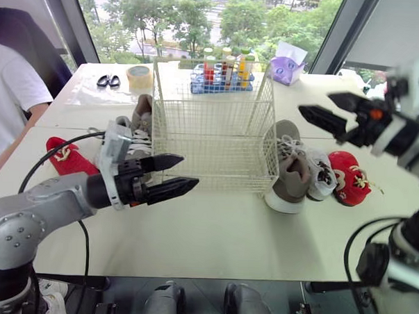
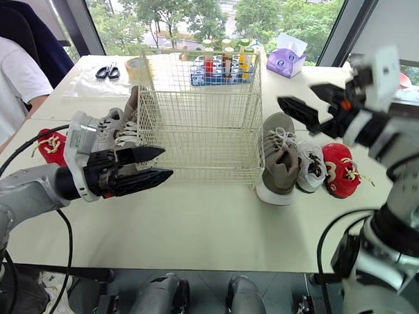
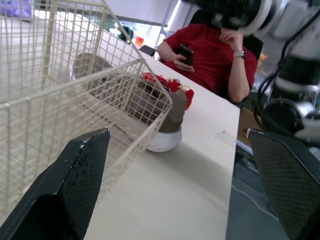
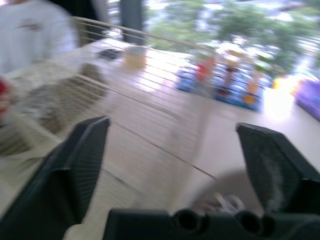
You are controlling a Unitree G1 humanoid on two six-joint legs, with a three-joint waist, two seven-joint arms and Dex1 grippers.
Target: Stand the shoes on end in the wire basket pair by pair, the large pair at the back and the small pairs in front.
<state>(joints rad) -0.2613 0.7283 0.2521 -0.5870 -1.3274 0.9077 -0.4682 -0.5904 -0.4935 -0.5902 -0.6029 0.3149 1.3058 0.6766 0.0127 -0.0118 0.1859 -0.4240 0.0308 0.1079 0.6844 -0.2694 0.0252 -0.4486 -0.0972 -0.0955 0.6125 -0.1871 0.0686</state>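
While the cream wire basket [image 1: 210,140] is sitting in the middle of the pale, smooth table [image 1: 227,234], the shoes are all lying outside its grid walls. Just beside its right wall, a large taupe sneaker [image 1: 287,171] with a thick white sole is resting against a small white shoe [image 1: 320,172], and a small red shoe [image 1: 351,178] with a gold emblem is lying next to that. A grey-brown sneaker [image 1: 143,112] with white laces is sitting close against the left wall, and another red shoe [image 1: 69,158] is lying further left.

The left gripper [image 1: 188,171] is hovering over the table by the basket's front left corner, its tapered black fingers [image 3: 75,185], cross-hatched on the inner faces, spread wide and holding nothing. The right gripper [image 1: 315,102] is hanging above the right-hand shoes, fingers parted, touching nothing.
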